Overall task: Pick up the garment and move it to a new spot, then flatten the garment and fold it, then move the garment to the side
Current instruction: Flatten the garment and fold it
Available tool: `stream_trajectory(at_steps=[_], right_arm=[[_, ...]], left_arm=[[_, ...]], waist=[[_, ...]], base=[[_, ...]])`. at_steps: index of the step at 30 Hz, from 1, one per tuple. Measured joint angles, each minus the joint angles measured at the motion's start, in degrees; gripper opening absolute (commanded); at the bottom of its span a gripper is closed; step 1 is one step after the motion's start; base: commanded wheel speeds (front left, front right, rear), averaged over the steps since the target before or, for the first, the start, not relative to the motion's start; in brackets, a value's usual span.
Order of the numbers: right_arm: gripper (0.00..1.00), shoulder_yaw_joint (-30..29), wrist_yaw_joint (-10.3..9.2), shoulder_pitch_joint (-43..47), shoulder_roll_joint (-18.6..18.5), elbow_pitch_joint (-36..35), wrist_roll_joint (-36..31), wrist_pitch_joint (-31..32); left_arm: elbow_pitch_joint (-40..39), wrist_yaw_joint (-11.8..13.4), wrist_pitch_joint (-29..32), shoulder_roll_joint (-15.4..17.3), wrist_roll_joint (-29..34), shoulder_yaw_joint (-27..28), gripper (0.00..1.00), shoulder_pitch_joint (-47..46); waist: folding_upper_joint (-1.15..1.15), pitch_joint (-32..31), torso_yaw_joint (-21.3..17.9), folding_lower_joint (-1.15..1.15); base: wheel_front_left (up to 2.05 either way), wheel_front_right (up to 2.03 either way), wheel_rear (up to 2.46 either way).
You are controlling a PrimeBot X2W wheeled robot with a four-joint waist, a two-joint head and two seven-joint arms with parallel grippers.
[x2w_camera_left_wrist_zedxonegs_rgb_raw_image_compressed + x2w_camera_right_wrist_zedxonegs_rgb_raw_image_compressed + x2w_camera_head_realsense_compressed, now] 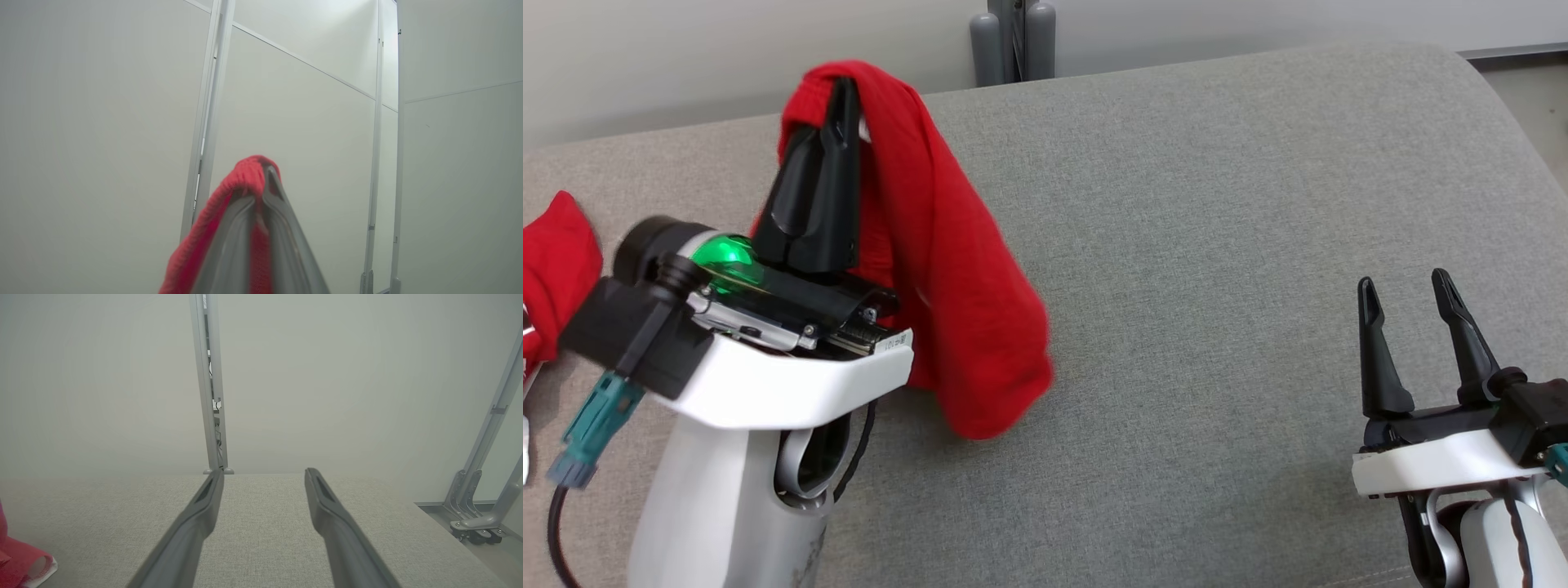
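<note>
The garment (964, 310) is a red knit piece that hangs from its top fold, above the grey padded surface (1217, 204). My left gripper (845, 86) is shut on that top fold, fingers pointing up and away, and the cloth drapes down its right side. In the left wrist view the red knit edge (245, 175) wraps over the closed fingertips of my left gripper (263, 171). My right gripper (1403, 282) stands open at the lower right, well above the surface, with nothing between its fingers (204, 510).
More red cloth (556, 261) lies at the surface's left edge, and red cloth with a pale edge (24, 565) shows at the lower left of the right wrist view. Grey posts (1013, 41) and pale wall panels stand behind. A wheeled metal frame (474, 522) stands off the right end.
</note>
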Motion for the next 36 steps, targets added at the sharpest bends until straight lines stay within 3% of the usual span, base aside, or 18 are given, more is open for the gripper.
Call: stream_trajectory(at_steps=[5,10,18,22,25,32,36], right_arm=[[1.0,0.0,0.0,0.1,0.0,0.3,-0.1,0.0],[1.0,0.0,0.0,0.5,0.0,0.5,-0.1,0.0],[1.0,-0.5,0.0,0.8,0.0,0.8,0.4,0.0],[1.0,-0.6,0.0,0.9,0.0,0.8,0.5,0.0],[1.0,-0.3,0.0,0.9,0.0,0.7,0.7,0.0],[1.0,1.5,0.0,-0.3,0.0,0.5,1.4,0.0],[1.0,4.7,0.0,-2.3,0.0,0.2,2.9,0.0]], left_arm=[[-4.8,0.0,0.0,-0.2,4.6,0.2,0.0,-0.3],[-4.4,0.0,0.0,1.5,5.4,-8.3,0.0,-0.6],[-1.4,0.0,0.0,0.7,-2.3,-19.8,0.0,-2.4],[3.2,0.1,0.0,0.2,-5.9,-20.1,0.0,-2.6],[8.5,2.0,1.5,0.2,-6.5,-18.3,0.0,-4.1],[26.4,5.0,3.4,3.2,-4.6,-14.8,0.0,-12.0],[38.9,4.7,2.0,4.7,-2.0,-13.9,0.0,-22.2]], waist=[[0.0,-0.8,0.1,0.0],[0.0,-1.8,-0.2,0.0],[0.0,-3.1,-1.4,0.0],[0.0,-3.0,-1.9,0.0],[0.0,-2.5,-2.1,0.0],[0.0,0.1,-3.2,0.0],[0.0,3.6,-5.6,0.0]], base=[[0.0,0.0,0.0],[0.0,0.0,0.0],[0.0,0.0,0.0],[0.0,0.0,0.0],[0.0,0.0,0.0],[0.0,0.0,0.0],[0.0,0.0,0.0]])
